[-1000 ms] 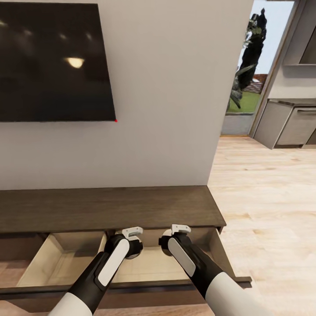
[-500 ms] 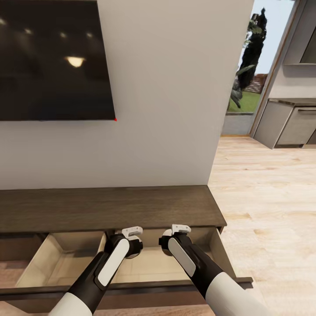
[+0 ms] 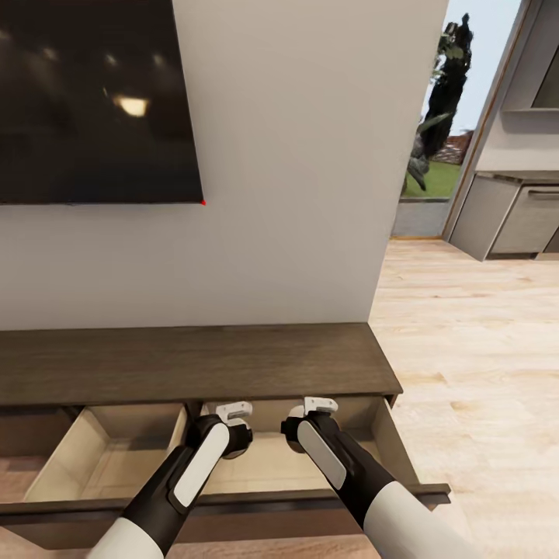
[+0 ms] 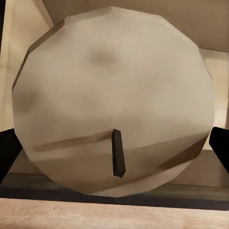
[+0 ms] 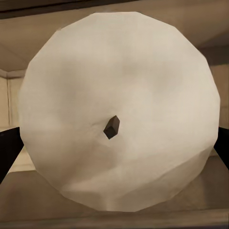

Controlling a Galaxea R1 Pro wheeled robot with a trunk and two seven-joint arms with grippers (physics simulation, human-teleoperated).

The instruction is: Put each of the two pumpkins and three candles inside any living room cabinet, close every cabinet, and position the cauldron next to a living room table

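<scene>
View tipped down slightly (camera), left gripper clamps candle, right gripper clamps 2nd candle, over cabinet drawer.

Two pale round candles – wick-up, over open dark-brown cabinet drawers

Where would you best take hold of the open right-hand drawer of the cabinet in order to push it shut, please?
I would press on the drawer's dark front panel, near its middle, pushing from the robot's side toward the wall. The front is flat with no handle, so pushing suits it better than pinching. Both grippers, left and right, hold candles over the drawer, so release those first.
</scene>
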